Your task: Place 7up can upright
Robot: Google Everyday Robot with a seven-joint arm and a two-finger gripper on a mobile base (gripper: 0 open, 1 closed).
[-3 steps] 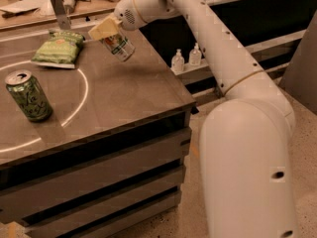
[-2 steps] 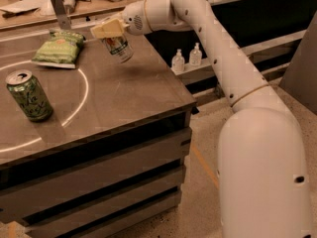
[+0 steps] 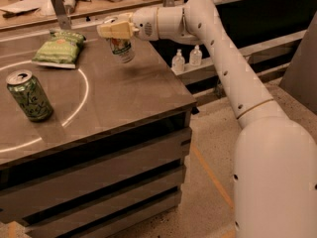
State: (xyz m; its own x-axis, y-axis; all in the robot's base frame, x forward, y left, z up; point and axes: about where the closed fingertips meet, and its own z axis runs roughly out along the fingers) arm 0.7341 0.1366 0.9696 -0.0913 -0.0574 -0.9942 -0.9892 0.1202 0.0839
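Note:
The 7up can (image 3: 121, 50), silvery-white with green and red marks, hangs nearly upright in my gripper (image 3: 115, 30), a little above the far right part of the brown table (image 3: 124, 95). The gripper is shut on the can's top end, and the can's bottom points down toward the tabletop. My white arm (image 3: 218, 58) reaches in from the right. The can's top is hidden by the fingers.
A darker all-green can (image 3: 29, 95) stands upright at the table's left. A green chip bag (image 3: 59, 48) lies at the back left. A white arc (image 3: 81, 98) is painted on the tabletop. Two small bottles (image 3: 185, 61) stand on a shelf behind the table's right edge.
The arm has swung the gripper and can slightly right over the table, and the can has tipped closer to upright.

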